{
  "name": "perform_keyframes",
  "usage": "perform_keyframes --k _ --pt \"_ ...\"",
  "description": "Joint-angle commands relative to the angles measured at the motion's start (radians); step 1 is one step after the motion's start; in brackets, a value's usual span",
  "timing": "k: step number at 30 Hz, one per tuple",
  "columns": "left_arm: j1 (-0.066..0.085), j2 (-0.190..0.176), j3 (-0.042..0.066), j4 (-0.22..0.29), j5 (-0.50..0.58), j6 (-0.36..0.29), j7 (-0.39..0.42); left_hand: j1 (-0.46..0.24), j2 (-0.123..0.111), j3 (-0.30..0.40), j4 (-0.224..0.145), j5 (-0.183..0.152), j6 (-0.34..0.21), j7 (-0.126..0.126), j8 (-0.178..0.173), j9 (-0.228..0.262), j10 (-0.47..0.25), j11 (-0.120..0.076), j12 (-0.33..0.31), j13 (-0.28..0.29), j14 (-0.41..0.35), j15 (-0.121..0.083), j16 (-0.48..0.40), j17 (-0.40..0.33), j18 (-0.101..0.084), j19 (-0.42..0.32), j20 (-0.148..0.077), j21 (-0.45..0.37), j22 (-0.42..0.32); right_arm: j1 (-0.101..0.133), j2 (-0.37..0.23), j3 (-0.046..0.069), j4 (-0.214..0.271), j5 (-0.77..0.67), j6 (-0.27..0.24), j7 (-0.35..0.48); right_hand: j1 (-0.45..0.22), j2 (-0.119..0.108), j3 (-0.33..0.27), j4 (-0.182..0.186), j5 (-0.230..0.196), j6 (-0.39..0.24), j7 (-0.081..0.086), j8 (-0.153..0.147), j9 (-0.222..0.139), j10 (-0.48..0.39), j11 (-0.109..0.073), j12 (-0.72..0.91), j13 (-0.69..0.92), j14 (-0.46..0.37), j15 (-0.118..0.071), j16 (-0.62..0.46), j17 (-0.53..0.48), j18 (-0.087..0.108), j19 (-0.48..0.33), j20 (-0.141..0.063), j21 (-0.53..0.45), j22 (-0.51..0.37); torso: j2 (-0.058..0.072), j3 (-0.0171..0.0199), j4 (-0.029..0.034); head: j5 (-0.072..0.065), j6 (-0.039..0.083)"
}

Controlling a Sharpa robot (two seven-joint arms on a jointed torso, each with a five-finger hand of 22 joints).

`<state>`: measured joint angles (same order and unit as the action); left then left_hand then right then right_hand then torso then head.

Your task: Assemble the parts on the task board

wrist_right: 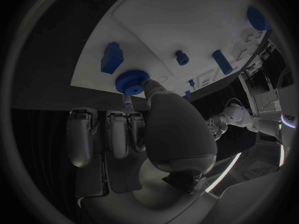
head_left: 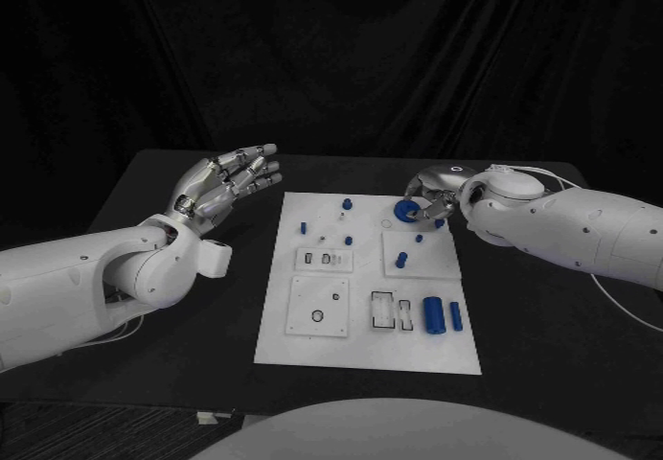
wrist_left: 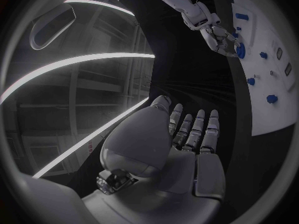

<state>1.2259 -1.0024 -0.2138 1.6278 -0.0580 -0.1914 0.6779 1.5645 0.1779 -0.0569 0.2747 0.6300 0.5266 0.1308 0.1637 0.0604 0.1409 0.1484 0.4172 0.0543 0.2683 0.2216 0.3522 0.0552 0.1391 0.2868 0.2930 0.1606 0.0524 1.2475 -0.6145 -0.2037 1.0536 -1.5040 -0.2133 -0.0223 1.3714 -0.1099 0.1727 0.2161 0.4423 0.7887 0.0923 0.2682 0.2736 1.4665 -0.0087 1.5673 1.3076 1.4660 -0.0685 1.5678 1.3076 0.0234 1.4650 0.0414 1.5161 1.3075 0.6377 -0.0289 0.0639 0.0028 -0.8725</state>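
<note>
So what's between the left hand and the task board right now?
Only bare black table. In the head view the left hand hangs open, off the task board, with nothing lying between them.

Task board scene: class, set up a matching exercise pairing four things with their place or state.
Things:
1. left hand
2. right hand
3. blue gear
4. task board

Places or states:
A. white, lying mid-table
B. raised beside the board, fingers apart, holding nothing
C. at the board's far edge, held by fingers
D. touching the gear

Pairs: 1-B, 2-D, 3-C, 4-A
</note>
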Motion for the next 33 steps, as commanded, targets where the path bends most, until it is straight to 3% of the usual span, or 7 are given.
perform_keyframes --k 1,3,5,14,23,33 --pt "-0.001 0.002 0.001 0.001 -0.003 0.014 0.031 0.008 -0.005 0.006 0.001 0.005 -0.005 0.001 0.002 -0.001 0.001 0.007 0.005 -0.001 0.004 0.004 0.006 0.001 -0.009 0.007 -0.001 0.004 0.001 -0.008 0.002 -0.002 -0.004 -0.003 0.02 -0.007 0.014 0.004 0.008 -0.013 0.047 0.024 0.0 0.016 0.011 0.104 0.007 0.003 0.263 0.105 0.008 0.003 0.263 -0.003 0.06 0.009 -0.006 0.227 0.0 0.0001 -0.0006 0.001 0.0" --pt "-0.001 0.002 0.001 0.001 -0.003 0.015 0.031 0.008 -0.005 0.006 0.001 0.005 -0.005 0.001 0.002 -0.001 0.001 0.007 0.005 -0.001 0.004 0.004 0.006 0.001 -0.009 0.007 -0.001 0.004 0.001 -0.009 0.003 -0.002 -0.005 -0.003 0.024 -0.006 0.02 0.004 0.022 -0.025 0.088 0.042 0.0 0.026 0.017 0.104 0.008 0.003 0.263 0.105 0.008 0.003 0.263 -0.003 0.06 0.01 -0.006 0.228 -0.001 0.0003 -0.0007 0.001 0.0" --pt "-0.001 0.002 0.001 0.001 -0.003 0.015 0.03 0.008 -0.005 0.006 0.001 0.005 -0.005 0.001 0.002 -0.001 0.001 0.007 0.005 -0.001 0.004 0.004 0.006 0.001 -0.009 0.007 -0.001 0.004 0.001 -0.01 0.003 -0.002 -0.005 -0.003 0.025 -0.005 0.024 0.005 0.03 -0.032 0.1 0.05 0.0 0.031 0.02 0.104 0.008 0.003 0.263 0.105 0.008 0.003 0.263 -0.003 0.06 0.01 -0.007 0.228 -0.001 0.0001 -0.0006 0.002 0.0" --pt "-0.002 0.002 0.001 0.001 -0.003 0.018 0.029 0.009 -0.005 0.007 0.0 0.006 -0.007 0.002 0.002 -0.001 0.001 0.007 0.005 -0.001 0.004 0.005 0.006 0.001 -0.009 0.008 -0.001 0.005 0.002 -0.009 -0.011 -0.002 0.024 -0.003 -0.009 -0.001 0.025 0.002 0.037 -0.039 0.095 0.064 0.001 0.038 0.024 0.104 0.009 0.003 0.263 0.105 0.009 0.003 0.263 -0.003 0.059 0.011 -0.009 0.228 -0.001 0.0005 -0.0002 0.0 0.0" --pt "-0.002 0.001 0.001 0.001 -0.003 0.019 0.028 0.009 -0.005 0.007 0.0 0.006 -0.008 0.002 0.002 -0.001 0.001 0.007 0.005 -0.001 0.004 0.005 0.007 0.001 -0.01 0.009 -0.001 0.005 0.002 0.027 -0.021 -0.002 0.1 -0.003 -0.055 0.003 0.019 0.0 0.039 -0.04 0.085 0.076 0.003 0.044 0.028 0.104 0.012 0.003 0.263 0.105 0.01 0.003 0.263 -0.004 0.061 0.012 -0.006 0.229 -0.001 -0.0001 -0.0012 -0.001 0.0" --pt "-0.002 0.001 0.001 0.002 -0.003 0.021 0.027 0.01 -0.005 0.009 -0.001 0.006 -0.008 0.002 0.002 -0.001 0.001 0.008 0.006 -0.001 0.006 0.006 0.008 0.002 -0.01 0.01 -0.001 0.006 0.002 0.047 0.024 -0.002 0.144 -0.003 -0.043 0.013 0.015 -0.001 0.04 -0.039 0.077 0.079 0.004 0.044 0.029 0.104 0.013 0.003 0.263 0.105 0.012 0.003 0.263 -0.003 0.06 0.012 -0.008 0.228 -0.005 -0.0003 -0.0003 0.005 0.0"
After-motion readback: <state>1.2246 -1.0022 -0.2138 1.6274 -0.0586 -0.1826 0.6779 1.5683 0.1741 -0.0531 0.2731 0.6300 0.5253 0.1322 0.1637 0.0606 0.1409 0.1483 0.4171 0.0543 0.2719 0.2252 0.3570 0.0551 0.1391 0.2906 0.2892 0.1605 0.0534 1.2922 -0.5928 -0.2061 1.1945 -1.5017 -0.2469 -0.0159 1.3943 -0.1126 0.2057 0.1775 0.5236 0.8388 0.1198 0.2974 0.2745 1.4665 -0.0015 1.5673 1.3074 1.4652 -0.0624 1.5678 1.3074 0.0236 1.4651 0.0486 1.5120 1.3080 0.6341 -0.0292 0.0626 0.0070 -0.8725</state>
